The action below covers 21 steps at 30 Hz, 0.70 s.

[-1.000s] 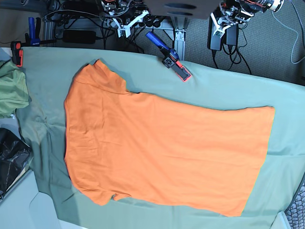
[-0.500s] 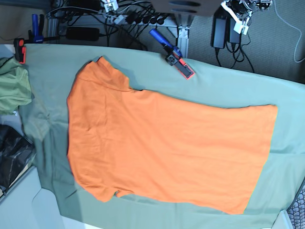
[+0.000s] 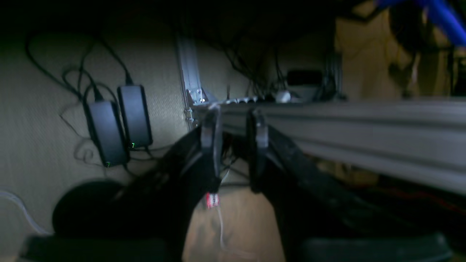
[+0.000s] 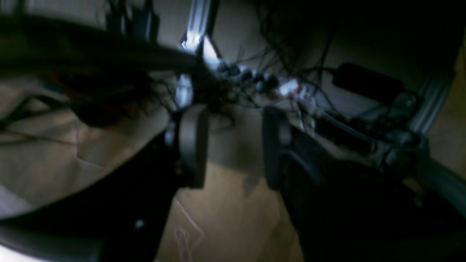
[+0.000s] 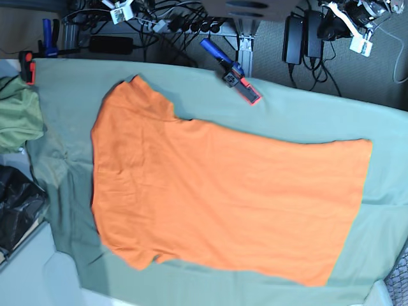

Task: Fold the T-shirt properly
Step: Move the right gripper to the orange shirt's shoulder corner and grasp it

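The orange T-shirt (image 5: 217, 191) lies spread flat on the sage-green cloth (image 5: 299, 118), collar end to the left and hem to the right. Both sleeves are out. My right gripper (image 5: 120, 13) hangs beyond the table's far edge at the top left, well clear of the shirt. In the right wrist view it (image 4: 235, 120) is open and empty over cables and floor. My left gripper (image 5: 354, 30) is at the top right, off the table. In the left wrist view it (image 3: 234, 120) has a narrow gap between its fingers and holds nothing.
A blue-handled clamp with a red tip (image 5: 231, 71) grips the far table edge. An olive-green garment (image 5: 16, 115) and a black bag (image 5: 16, 213) lie at the left. A red clamp (image 5: 27, 67) sits at the far left corner. Power bricks (image 3: 120, 123) and cables lie on the floor behind.
Both arms have drawn back from the far table edge, the one on the left going further left and up, the one on the right going right. The shirt has not changed.
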### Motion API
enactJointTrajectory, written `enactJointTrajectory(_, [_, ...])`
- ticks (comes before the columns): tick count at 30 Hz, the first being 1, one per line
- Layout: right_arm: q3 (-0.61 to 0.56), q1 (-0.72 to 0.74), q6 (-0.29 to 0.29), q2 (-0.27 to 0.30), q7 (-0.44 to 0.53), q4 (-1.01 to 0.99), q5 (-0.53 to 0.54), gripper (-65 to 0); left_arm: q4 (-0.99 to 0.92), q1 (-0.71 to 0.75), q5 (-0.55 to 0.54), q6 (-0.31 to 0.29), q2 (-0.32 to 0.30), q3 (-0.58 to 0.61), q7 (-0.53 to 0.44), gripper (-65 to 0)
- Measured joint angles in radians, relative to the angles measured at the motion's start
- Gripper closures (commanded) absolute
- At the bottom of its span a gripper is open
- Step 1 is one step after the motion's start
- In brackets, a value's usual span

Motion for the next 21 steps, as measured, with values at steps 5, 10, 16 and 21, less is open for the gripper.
enactJointTrajectory(5, [0.128,-0.065,0.0,0.005,-0.047,0.235,0.204,-24.6,0.201,0.071,-0.063,-0.001,-0.021,-0.064,0.06,-15.8])
enactJointTrajectory(10, [0.234,-0.026,0.0,0.001,-0.063,0.351,0.316,-25.0,0.293,0.084,-0.064,-0.001,-0.029,-0.117,0.08,-15.8])
enactJointTrajectory(16, [0.248,0.106,0.0,-0.032,-0.077,0.348,0.339,-34.0,0.297,0.102,-0.076,-0.001,-0.041,-0.142,0.084,-20.6])
enactJointTrajectory(21, [0.248,0.179,0.0,-0.095,-0.092,0.303,0.337,-34.0,0.297,0.106,-0.088,-0.001,-0.08,-0.142,0.083,-29.1])
